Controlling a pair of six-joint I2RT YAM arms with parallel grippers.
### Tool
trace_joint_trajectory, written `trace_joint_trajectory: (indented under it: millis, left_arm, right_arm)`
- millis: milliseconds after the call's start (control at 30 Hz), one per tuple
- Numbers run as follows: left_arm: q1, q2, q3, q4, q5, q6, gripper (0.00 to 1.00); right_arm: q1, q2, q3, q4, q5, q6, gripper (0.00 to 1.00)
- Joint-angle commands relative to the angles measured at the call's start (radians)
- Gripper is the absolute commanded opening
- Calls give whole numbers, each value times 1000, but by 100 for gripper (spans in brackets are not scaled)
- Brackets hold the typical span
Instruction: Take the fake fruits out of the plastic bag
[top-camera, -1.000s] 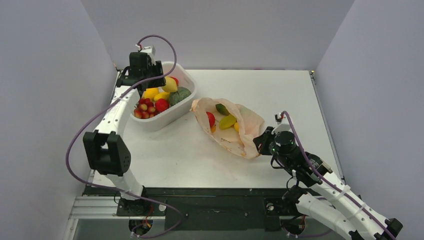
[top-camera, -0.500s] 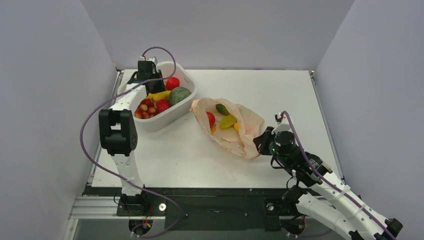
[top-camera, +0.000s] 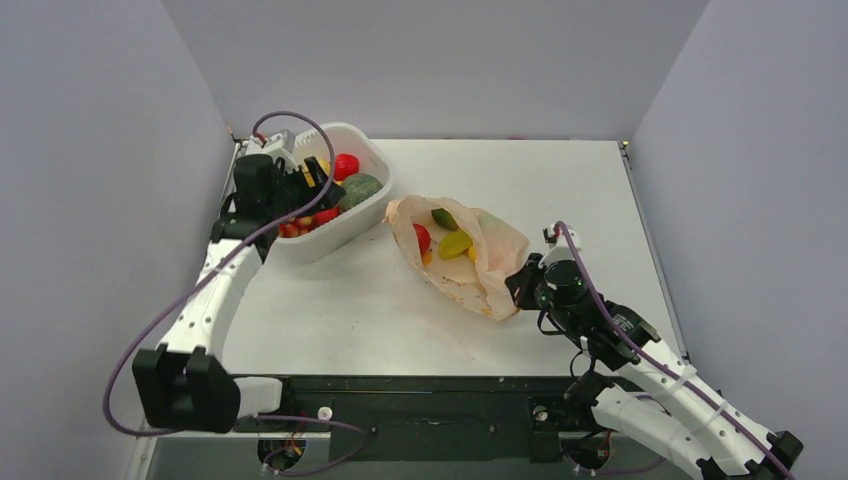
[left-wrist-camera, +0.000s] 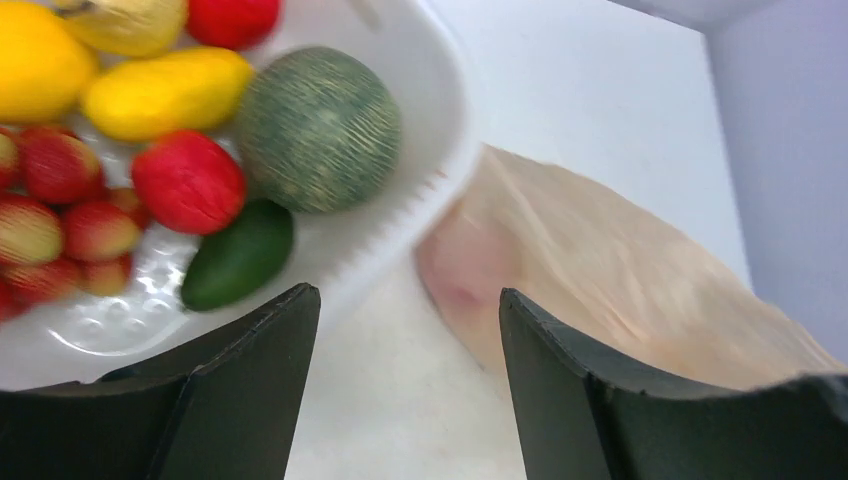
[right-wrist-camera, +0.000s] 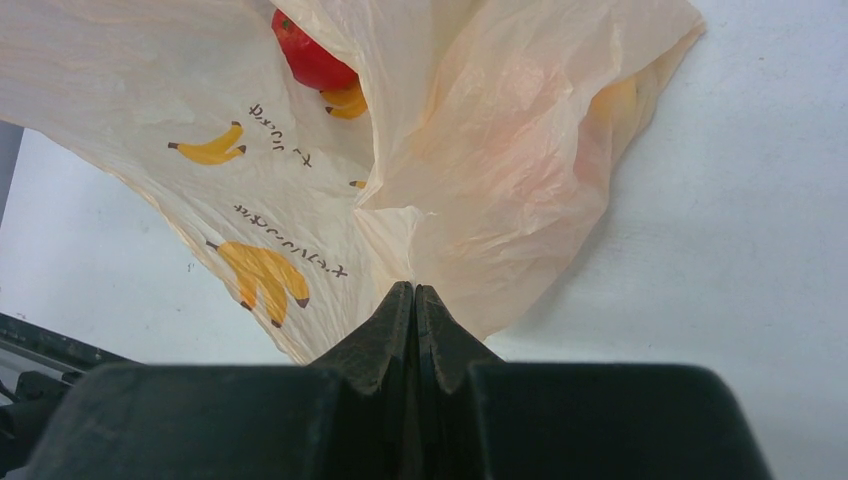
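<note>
Fingers of the right gripper (right-wrist-camera: 413, 292) are pressed together on a fold of the thin, crinkly, translucent peach plastic bag (right-wrist-camera: 480, 150), at its near right end. Fingers of the left gripper (left-wrist-camera: 405, 300) stand apart with nothing between them, above the near rim of the white slotted plastic basket (left-wrist-camera: 450, 150) at the far left corner of the table (top-camera: 560, 180). The bag lies mid-table, its mouth toward the basket. Small glossy fake fruits (top-camera: 455, 243), red, lime green and yellow-orange, lie inside it.

Risk, as judged: the pinch holds film alone, so a lift may slip, tear the film, or roll fruits toward the table's edge. A left-gripper reach into the mouth could snag loose film instead of fruit.
</note>
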Motion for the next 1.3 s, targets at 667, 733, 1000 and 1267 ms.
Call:
trace_joint_trajectory:
  millis: [667,733,1000,1267]
  left_arm:
    - [-1114,-240,-209,227,-591,71,60]
    - [-1109,-168,-161,213,-619,84,58]
    - [-1051,29,-67,195,-686,124,44]
    - [-1016,100,-136,283,-740,147,35]
  right_arm:
    - [3,-56,31,10,-28,-19,0]
    - [4,-72,9,6,-34,-7,0]
    - [9,-117,-53,23,-72,46,0]
    - [13,-124,-78,63,-84,79,0]
